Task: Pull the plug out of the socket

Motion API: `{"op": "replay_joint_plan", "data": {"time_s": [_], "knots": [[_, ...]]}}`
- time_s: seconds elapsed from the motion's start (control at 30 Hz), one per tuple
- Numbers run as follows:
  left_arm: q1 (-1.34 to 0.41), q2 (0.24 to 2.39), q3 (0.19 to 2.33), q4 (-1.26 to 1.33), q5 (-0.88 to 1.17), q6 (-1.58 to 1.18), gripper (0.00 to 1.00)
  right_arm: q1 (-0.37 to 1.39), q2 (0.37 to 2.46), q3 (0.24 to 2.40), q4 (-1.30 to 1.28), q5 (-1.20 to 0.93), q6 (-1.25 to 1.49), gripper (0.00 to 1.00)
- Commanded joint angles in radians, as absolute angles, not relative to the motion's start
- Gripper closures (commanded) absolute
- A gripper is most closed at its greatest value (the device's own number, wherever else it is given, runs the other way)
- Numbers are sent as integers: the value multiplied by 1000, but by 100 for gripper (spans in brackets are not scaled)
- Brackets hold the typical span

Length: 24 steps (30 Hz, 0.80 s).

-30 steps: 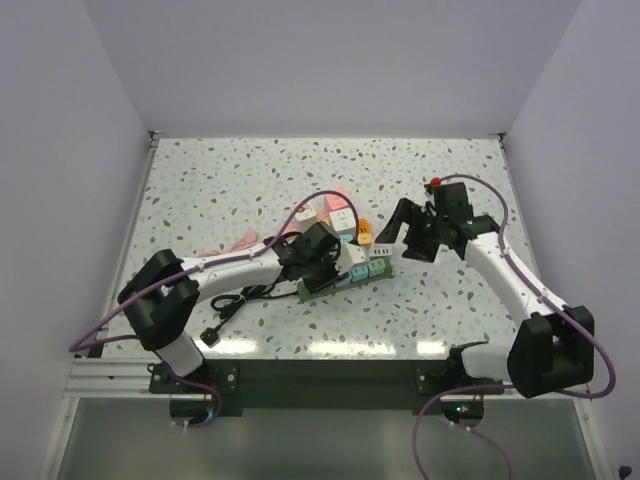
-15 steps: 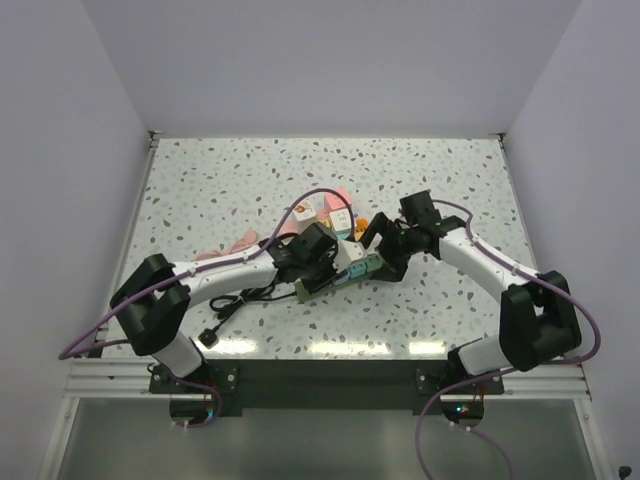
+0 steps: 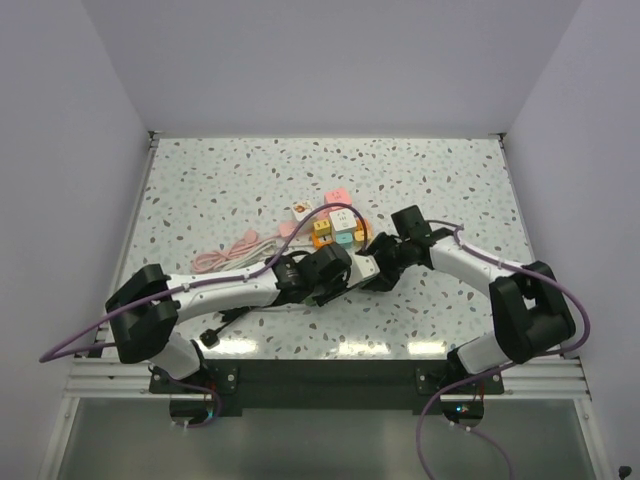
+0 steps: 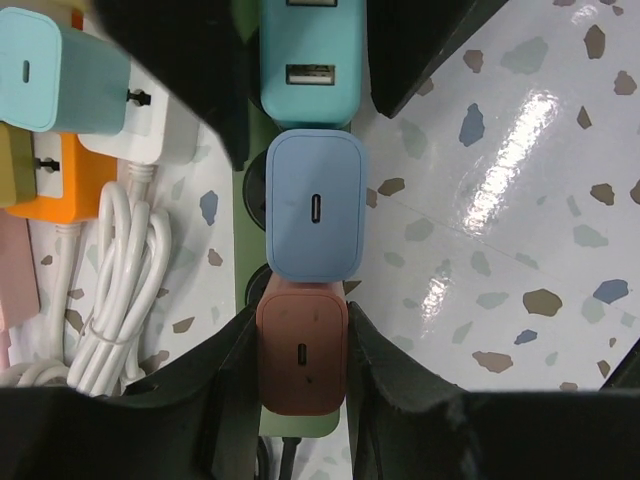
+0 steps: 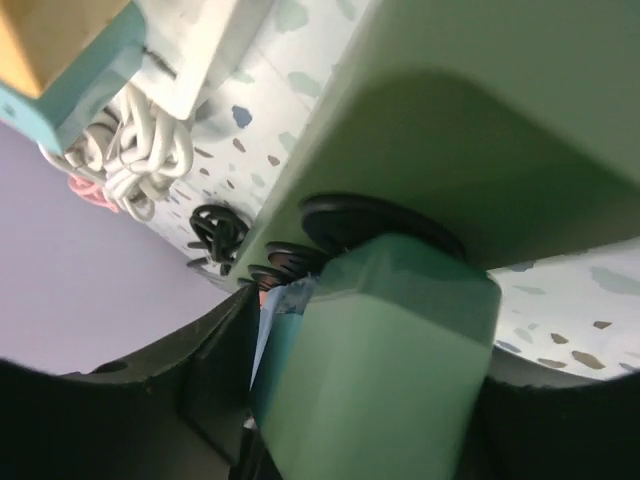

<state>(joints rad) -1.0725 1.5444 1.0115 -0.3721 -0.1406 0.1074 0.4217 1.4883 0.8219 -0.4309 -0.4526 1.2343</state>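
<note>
**Right arm lined up on the end plug, left arm bracing the strip**

The green plug is seated in the end socket of the green power strip, mid-table and near the front edge. The right gripper has the plug between its fingers. The wrist view is too close and blurred to show whether the pads touch it, so I can't tell if it is pinched or loose.

The left gripper is clamped on the red-brown adapter at the strip's other end, with its fingers pressed against both sides. That grip probably serves to hold the strip down. The blue adapter and the teal adapter sit further along the same row. A coiled white cable and an orange block lie just beside the strip on the speckled table.

Handling, by judgement:
- The plug is a small, rigid plastic block. It is light and has smooth, slightly rounded sides, so it could slip out of a shallow pinch.
- It won't crush, but friction in the socket will resist the pull.
- Grip the two flat side faces low on the body, close to the strip.
- Pull straight out along the prongs. A tilted pull may jam it or lift the light strip.
- The neighbouring adapter is close, so finger clearance on that side is tight.
</note>
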Motion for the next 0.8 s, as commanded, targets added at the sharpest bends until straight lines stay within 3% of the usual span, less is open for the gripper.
{"op": "replay_joint_plan", "data": {"time_s": [0.0,0.03,0.13,0.43,0.77], "knots": [[-1080,1546,1043,-233,-216,72,100,426,1517,798,-379,-410,1284,46],[-1080,1554,1040,-229,-225,68,100,426,1525,793,-373,-411,1281,69],[-1080,1583,1034,-203,-256,58,100,426,1555,769,-357,-422,1284,100],[-1080,1575,1040,-167,-206,54,100,426,1652,785,-393,-325,1227,100],[-1080,1454,1213,-356,-100,40,100,426,1796,887,-505,-207,1114,100]]}}
